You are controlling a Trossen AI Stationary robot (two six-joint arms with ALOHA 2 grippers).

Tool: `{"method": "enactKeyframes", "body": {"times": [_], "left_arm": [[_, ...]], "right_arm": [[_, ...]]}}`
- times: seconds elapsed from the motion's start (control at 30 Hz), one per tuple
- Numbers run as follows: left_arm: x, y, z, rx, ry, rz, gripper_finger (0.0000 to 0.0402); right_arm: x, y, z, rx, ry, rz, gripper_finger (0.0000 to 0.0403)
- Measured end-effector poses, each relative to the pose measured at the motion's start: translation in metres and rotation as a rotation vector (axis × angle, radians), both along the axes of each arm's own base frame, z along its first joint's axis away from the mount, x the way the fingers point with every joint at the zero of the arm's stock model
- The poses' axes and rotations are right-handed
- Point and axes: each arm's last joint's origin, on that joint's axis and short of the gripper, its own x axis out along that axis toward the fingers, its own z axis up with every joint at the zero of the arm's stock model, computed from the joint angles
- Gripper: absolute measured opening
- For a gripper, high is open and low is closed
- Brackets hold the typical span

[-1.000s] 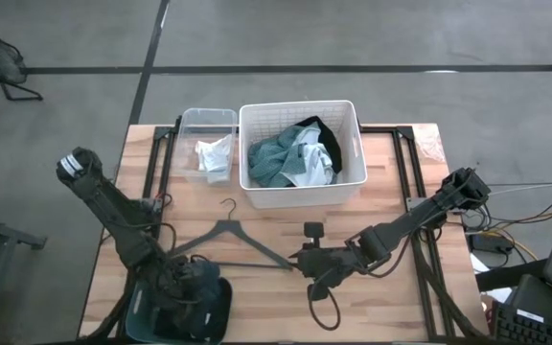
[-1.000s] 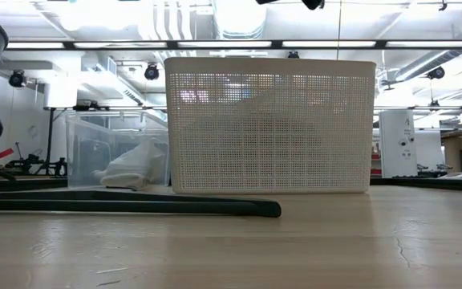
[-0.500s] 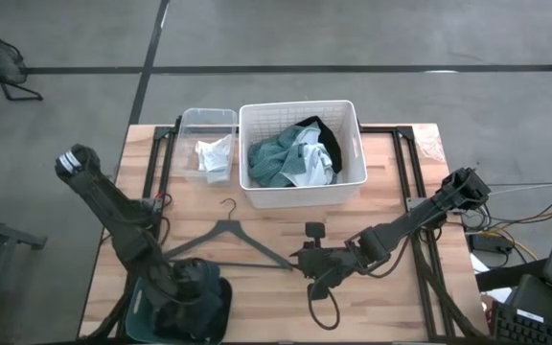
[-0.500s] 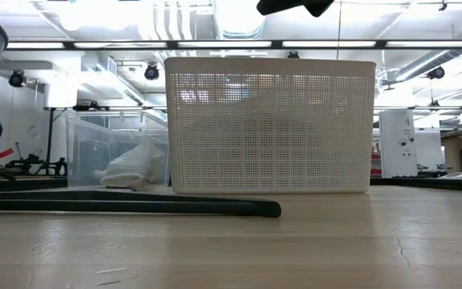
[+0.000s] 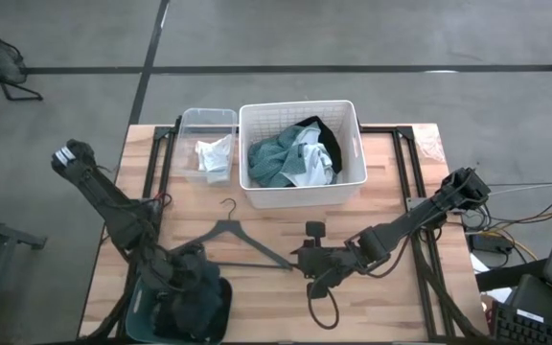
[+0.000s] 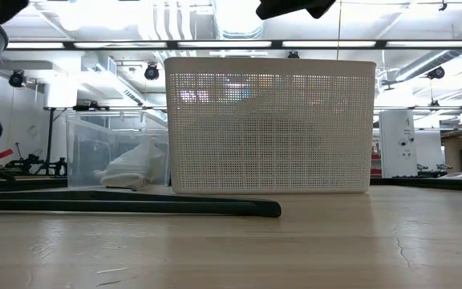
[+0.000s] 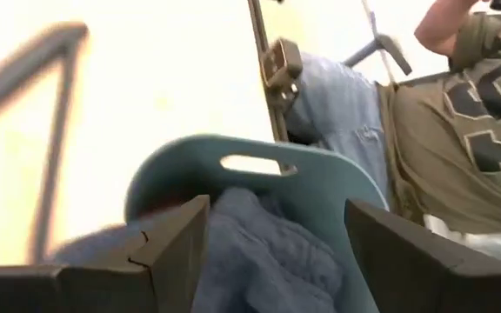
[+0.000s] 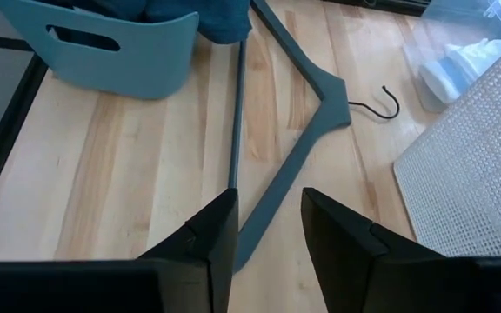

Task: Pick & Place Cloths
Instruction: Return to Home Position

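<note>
A white basket (image 5: 300, 103) at the far middle holds a teal cloth (image 5: 271, 163), a white one (image 5: 310, 158) and a black one (image 5: 329, 144). Left of it, a clear bin (image 5: 209, 115) holds a white cloth (image 5: 214, 156). At the near left, my left gripper (image 7: 277, 209) hangs open above a blue-grey cloth (image 7: 268, 252) that lies in a light blue bin (image 7: 250, 148). My right gripper (image 8: 268, 196) is open above the right end of a black hanger (image 8: 303, 143), which lies flat on the table.
The hanger (image 5: 228, 244) lies across the table's middle, between the basket and both grippers. A small black block (image 5: 312, 229) is part of my right gripper (image 5: 300, 259), and a cable loop (image 5: 324, 311) lies at the near edge. A person (image 7: 442, 113) stands at the near side of the table.
My left gripper has risen above the blue bin and rolled; a dark part of that arm has come into the low view's top left corner. The cloth stays in the bin. My right arm has kept its place.
</note>
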Motion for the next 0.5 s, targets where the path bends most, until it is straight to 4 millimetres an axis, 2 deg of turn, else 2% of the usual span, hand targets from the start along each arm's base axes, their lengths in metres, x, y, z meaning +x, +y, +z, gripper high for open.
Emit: {"method": "enactKeyframes", "body": {"times": [0.17, 0.3, 0.4, 0.5], "left_arm": [[0.001, 0.005, 0.004, 0.083, -0.091, 0.054, 0.0271], [0.006, 0.009, -0.001, 0.205, -0.181, 0.253, 0.0271], [0.013, 0.012, -0.008, 0.341, -0.255, 0.314, 0.0269], [0.024, 0.011, -0.011, 0.387, -0.343, 0.245, 0.0253]], "right_arm": [[0.001, 0.0, -0.001, 0.006, -0.013, 0.001, 0.0132], [0.001, 0.0, -0.005, 0.014, -0.034, -0.003, 0.0127], [0.002, -0.002, -0.013, 0.003, -0.061, -0.021, 0.0108], [0.003, -0.008, -0.021, 0.019, -0.075, -0.044, 0.007]]}}
